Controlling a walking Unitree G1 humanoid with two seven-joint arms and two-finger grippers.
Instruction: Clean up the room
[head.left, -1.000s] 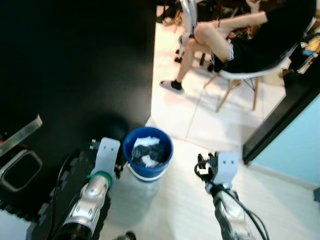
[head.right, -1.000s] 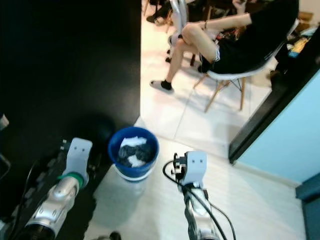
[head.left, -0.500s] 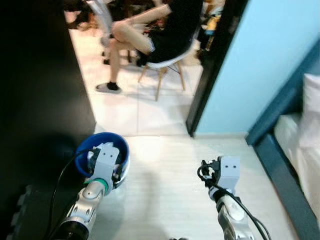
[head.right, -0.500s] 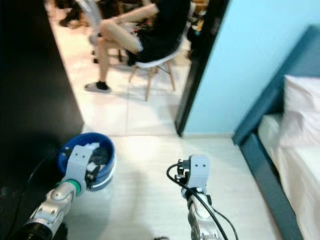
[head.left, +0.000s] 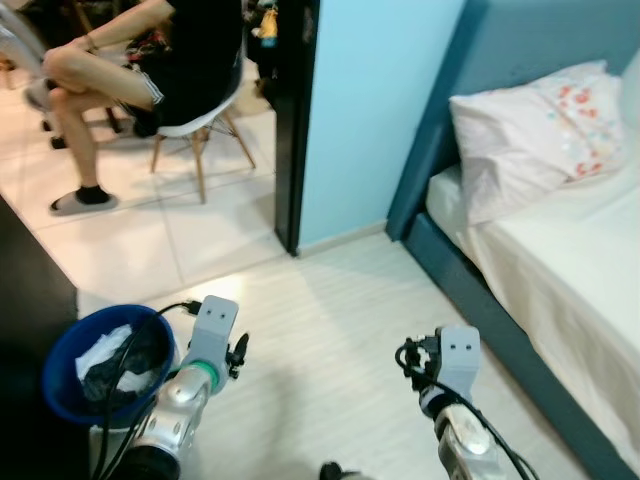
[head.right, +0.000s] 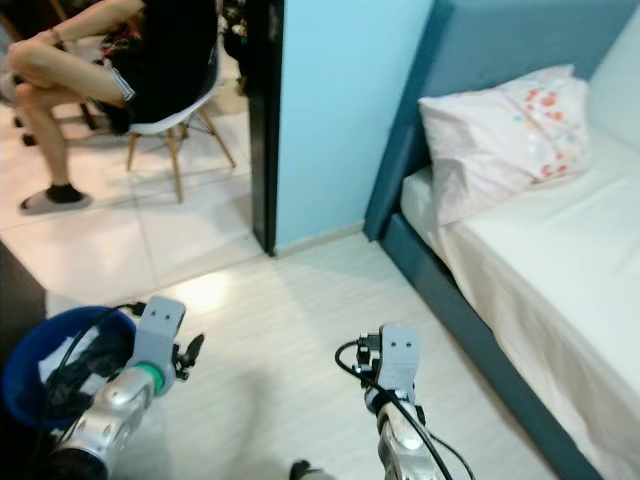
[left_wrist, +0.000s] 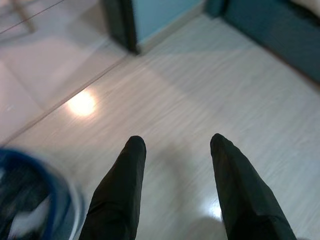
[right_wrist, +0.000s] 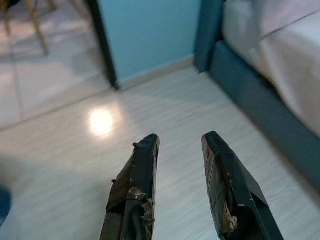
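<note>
Looking down: I see a pale wood floor (head.left: 330, 330) in a room with a light blue wall (head.left: 380, 90).
Bucket: a round blue bucket (head.left: 62, 385) sits on the floor at my far left, next to something big and black.
Inside the bucket: a heap of crumpled stuff, some white and some dark (head.left: 115, 362). I cannot tell what the bits are.
Left gripper: my left gripper (left_wrist: 177, 142) hangs over bare floor, just beside the bucket. Its two black fingers (left_wrist: 125, 190) are spread wide and hold nothing.
Right gripper: my right gripper (right_wrist: 181, 141) hangs over the floor near the bed. Its two fingers (right_wrist: 137, 180) have a gap between them and nothing in it.
Bed: a bed (head.left: 560, 270) with a dark blue frame is on my right. It has a white sheet on top.
Pillow: a white pillow (head.left: 535, 135) with small red and blue dots leans on the blue headboard.
Doorway: a dark door frame (head.left: 292, 120) stands by the blue wall. Past it the floor has pale tiles.
Person: a person (head.left: 150, 70) in black clothes sits on a white chair (head.left: 205, 125) with wooden legs, out past the doorway.
</note>
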